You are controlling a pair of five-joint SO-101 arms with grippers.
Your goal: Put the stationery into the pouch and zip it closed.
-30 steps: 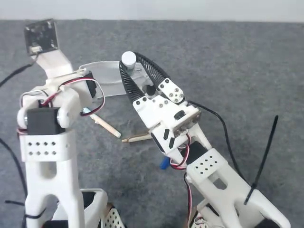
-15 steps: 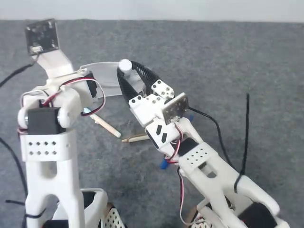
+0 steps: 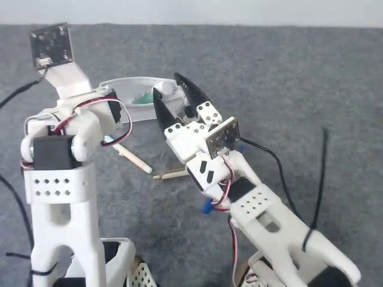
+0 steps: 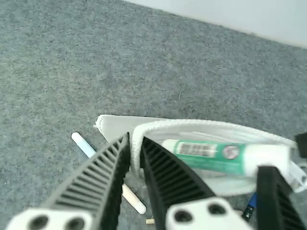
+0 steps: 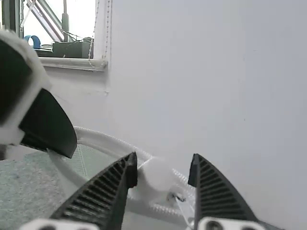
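**Pouch held at its left end, glue tube part in**

Your left gripper [image 4: 135, 140] is pinched nearly shut on the rim of the pouch [image 4: 117, 127] at its left end. The pouch hangs above the carpet [image 3: 299, 78], far of both arms, mouth agape. A green glue tube [image 4: 211, 152] lies inside it. Your right gripper [image 5: 163, 165] stands spread around the tube's white cap [image 3: 163, 89] at the pouch's right end.

Carpet runs on right of the pouch and back to the wall [image 3: 239, 12]. Near of the pouch, between the arms, lie a pen [image 3: 134, 158] and a stick [image 3: 170, 174], well apart from it.

From above, the left arm hides its own fingers. A blue item [image 3: 206, 207] is mostly covered by the right arm; you cannot tell what it is.
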